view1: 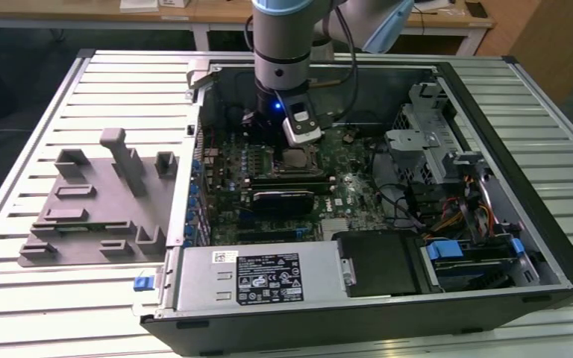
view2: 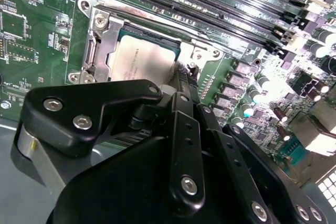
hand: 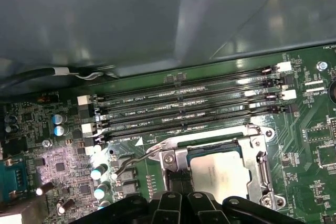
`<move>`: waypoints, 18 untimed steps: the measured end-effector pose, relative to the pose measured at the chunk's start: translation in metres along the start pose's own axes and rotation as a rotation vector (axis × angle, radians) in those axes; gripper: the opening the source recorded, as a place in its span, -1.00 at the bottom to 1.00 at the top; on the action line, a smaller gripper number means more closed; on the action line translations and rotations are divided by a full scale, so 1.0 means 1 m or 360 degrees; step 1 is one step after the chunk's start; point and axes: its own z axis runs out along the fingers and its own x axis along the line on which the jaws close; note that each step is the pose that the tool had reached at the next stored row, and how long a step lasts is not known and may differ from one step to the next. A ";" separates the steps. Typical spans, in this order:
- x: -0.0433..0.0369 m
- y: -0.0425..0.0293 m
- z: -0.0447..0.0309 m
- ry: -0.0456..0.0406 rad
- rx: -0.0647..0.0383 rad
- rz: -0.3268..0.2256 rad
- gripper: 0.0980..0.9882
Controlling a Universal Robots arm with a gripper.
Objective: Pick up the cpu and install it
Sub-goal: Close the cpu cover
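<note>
The cpu (view2: pixel 140 61), a flat square chip with a silver-grey top, lies inside the socket frame (view2: pixel 98 38) on the green motherboard. It also shows in the first wrist view as the cpu (hand: pixel 220 176) within the metal frame (hand: pixel 258 148). In the exterior view the cpu (view1: pixel 295 157) sits just below the arm's wrist. My gripper (view2: pixel 187 73) hangs close over the socket's edge beside the chip. Its two black fingers meet at the tips with nothing between them. The load plate looks open and the chip's top is uncovered.
The open computer case (view1: pixel 525 224) walls in the board. Memory slots (hand: pixel 189 104) run beside the socket. A power supply (view1: pixel 257 276) and drive cage (view1: pixel 465 257) fill the near side. A grey fixture tray (view1: pixel 87 209) lies on the slatted table at the exterior view's left.
</note>
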 end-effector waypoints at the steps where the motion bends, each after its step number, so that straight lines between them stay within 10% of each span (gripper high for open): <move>1: 0.0004 -0.0001 0.0000 0.0000 0.0000 0.0000 -0.98; 18: 0.0008 0.0005 -0.0233 -0.0009 -0.0002 0.0000 -0.98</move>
